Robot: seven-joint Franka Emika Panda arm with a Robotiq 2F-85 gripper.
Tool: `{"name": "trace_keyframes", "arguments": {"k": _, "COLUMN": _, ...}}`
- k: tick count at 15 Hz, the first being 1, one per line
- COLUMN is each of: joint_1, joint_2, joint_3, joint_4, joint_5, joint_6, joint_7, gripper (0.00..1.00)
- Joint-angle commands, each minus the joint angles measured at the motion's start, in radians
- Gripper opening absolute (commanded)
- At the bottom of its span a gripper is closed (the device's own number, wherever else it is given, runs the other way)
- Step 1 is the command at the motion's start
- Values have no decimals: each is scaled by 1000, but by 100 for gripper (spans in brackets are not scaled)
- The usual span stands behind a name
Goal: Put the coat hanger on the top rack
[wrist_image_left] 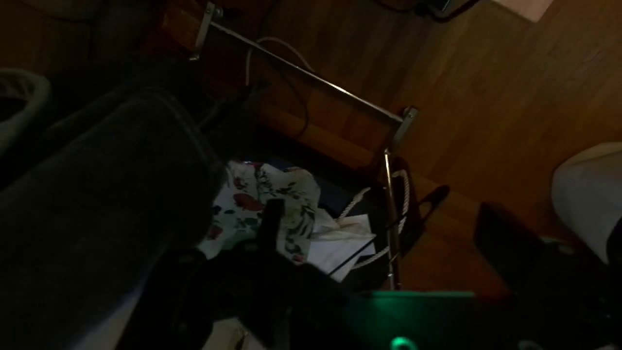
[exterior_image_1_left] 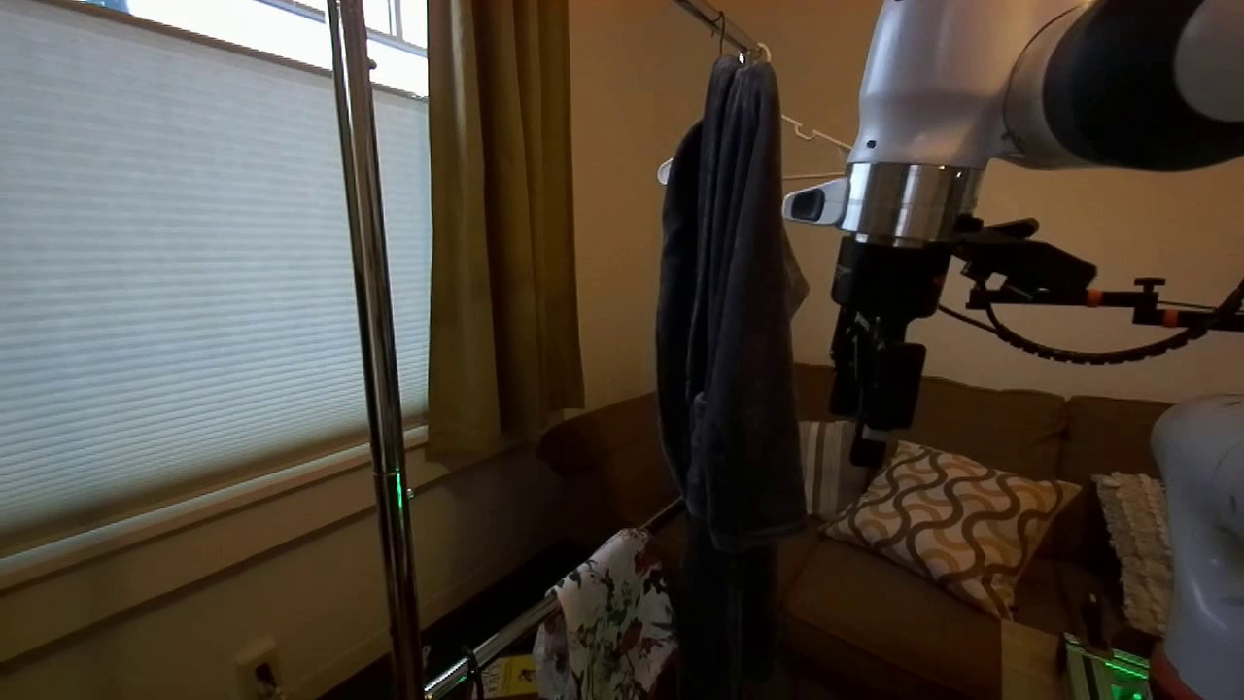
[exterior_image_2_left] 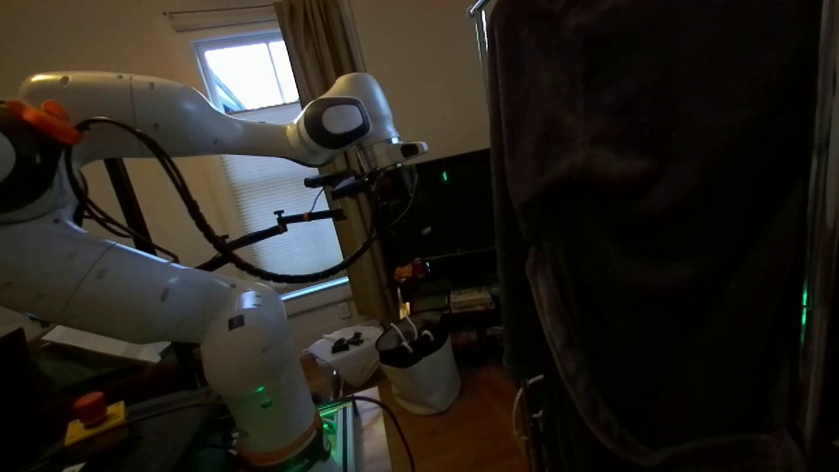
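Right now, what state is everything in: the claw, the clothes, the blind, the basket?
Gripper: open, holding nothing.
Dark garment: hanging from the top rack.
White hanger: partly hidden behind the dark garment, its hook unclear.
Floral cloth: draped over the lower rail.
Window blind: down, gap at top.
Curtain: drawn aside.
Basket: upright.
Red button: pressed or not, unclear.
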Motion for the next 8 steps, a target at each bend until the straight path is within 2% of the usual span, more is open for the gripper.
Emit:
{"name": "trace_keyframes", "arguments": {"k": 1, "joint_1": 59, "joint_2": 157, "joint_3": 97, "joint_4": 99, "joint_5": 64, "joint_6": -2, "joint_7": 88, "gripper": 100}}
{"name": "trace_keyframes", "arguments": {"k": 5, "joint_1": 128, "joint_2": 372, "joint_3": 97, "joint_4": 139, "joint_5": 215, "joint_6": 141, "joint_7": 25, "gripper": 100}}
{"name": "trace_keyframes", "arguments": {"k": 6, "joint_1": 117, "joint_2": 250, "joint_3": 99, "joint_4": 97, "joint_5": 156, "joint_6": 104, "joint_7": 59, "gripper": 100}}
{"name": "trace_keyframes", "arguments": {"k": 8, "joint_1": 127, "joint_2": 342, "joint_3": 98, "joint_4": 119, "joint_5": 180, "joint_6": 140, "joint_7": 51, "gripper": 100}}
